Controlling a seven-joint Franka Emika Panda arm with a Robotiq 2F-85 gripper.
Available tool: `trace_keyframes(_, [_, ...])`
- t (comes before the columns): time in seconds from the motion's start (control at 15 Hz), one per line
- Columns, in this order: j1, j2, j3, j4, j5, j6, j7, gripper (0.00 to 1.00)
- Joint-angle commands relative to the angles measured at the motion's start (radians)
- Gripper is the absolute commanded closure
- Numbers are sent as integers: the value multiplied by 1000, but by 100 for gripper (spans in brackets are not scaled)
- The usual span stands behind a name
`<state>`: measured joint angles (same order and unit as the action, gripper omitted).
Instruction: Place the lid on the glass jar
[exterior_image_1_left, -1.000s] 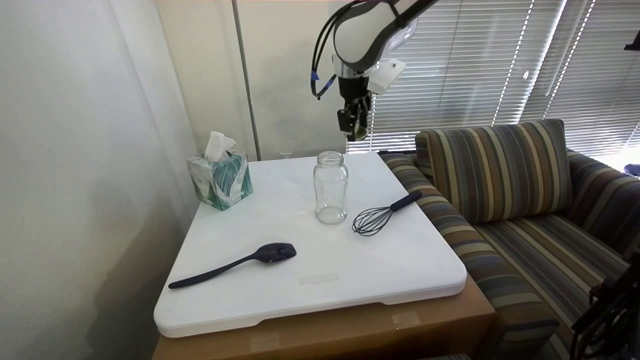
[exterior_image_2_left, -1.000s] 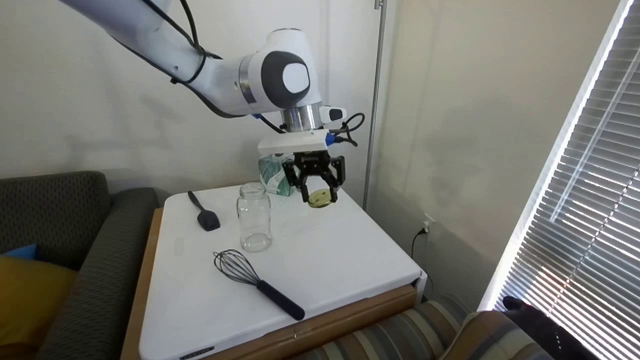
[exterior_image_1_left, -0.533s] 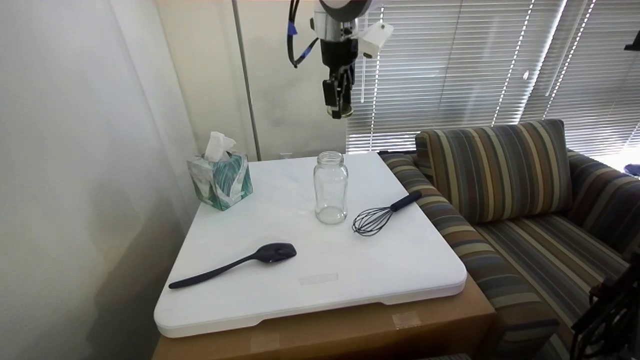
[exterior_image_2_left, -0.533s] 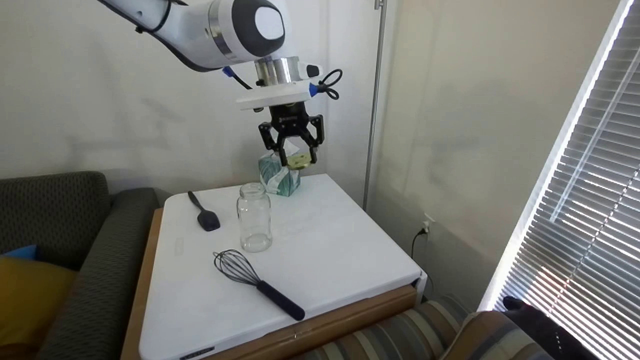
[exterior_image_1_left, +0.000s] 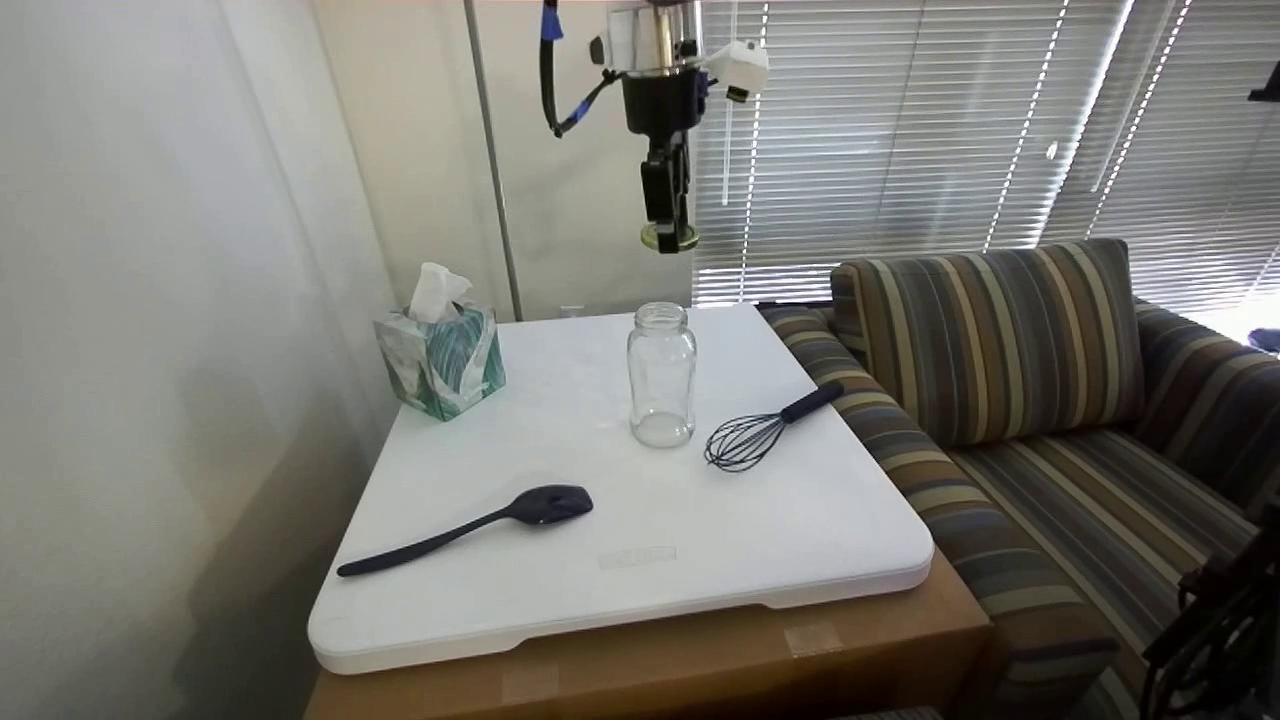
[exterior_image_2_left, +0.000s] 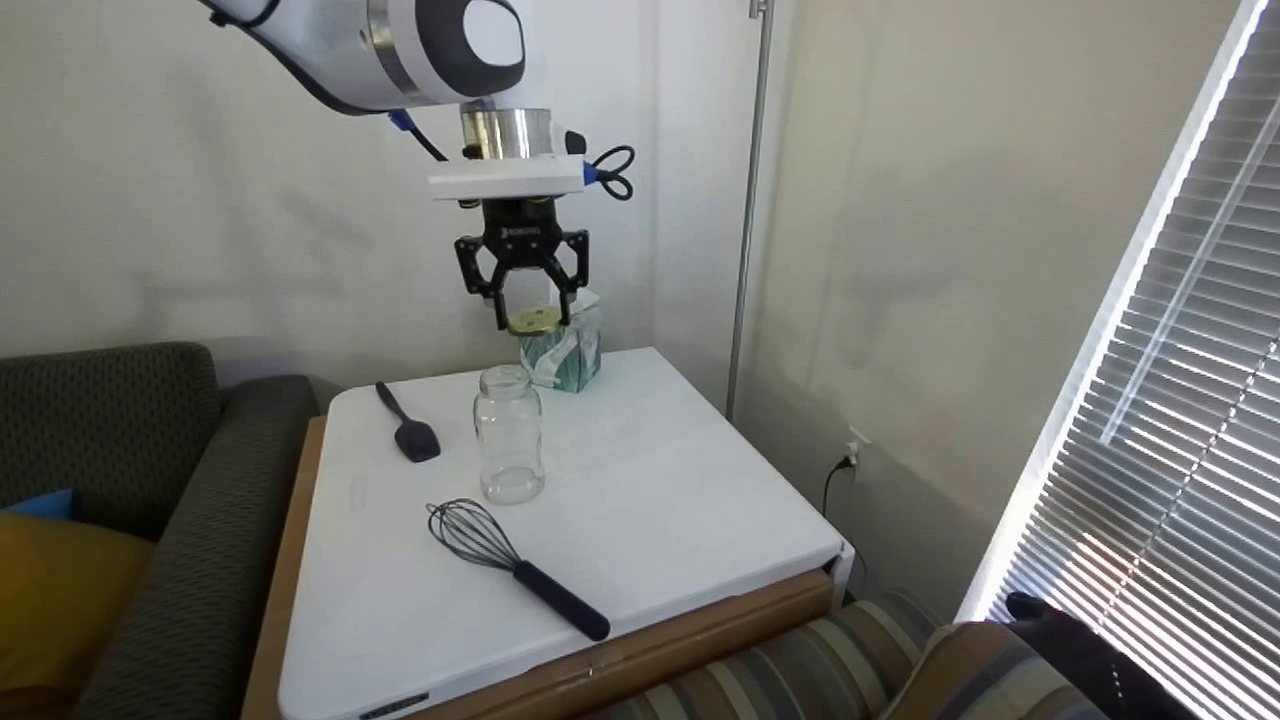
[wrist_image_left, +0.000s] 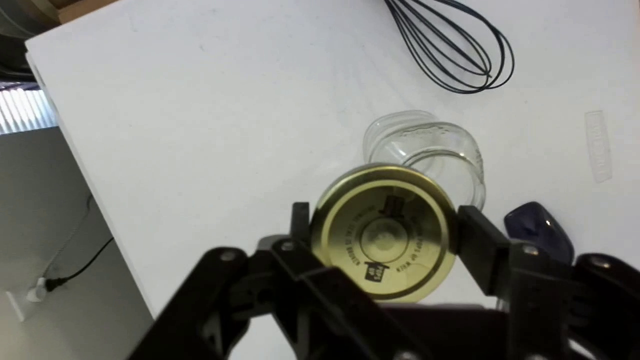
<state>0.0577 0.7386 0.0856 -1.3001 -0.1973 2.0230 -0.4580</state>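
Lowering the Robotiq gripper (exterior_image_2_left: 534, 320) straight down could seat the gold safety-button lid (wrist_image_left: 384, 237) askew or topple the clear glass jar (exterior_image_2_left: 510, 435), since in an exterior view the lid hangs above yet off to one side of the mouth. The jaws sit partly spread, clamping opposite edges of the lid; the uncapped jar stands upright below.

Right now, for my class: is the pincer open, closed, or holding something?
Pincer: closed on the lid at opposite edges, clear of the jar.
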Motion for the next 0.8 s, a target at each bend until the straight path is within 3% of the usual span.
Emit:
trace_keyframes(0.0, [-19, -22, 28, -80, 14, 29, -58, 53])
trace_keyframes(0.73, [-50, -6, 68, -150, 82, 87, -154, 53])
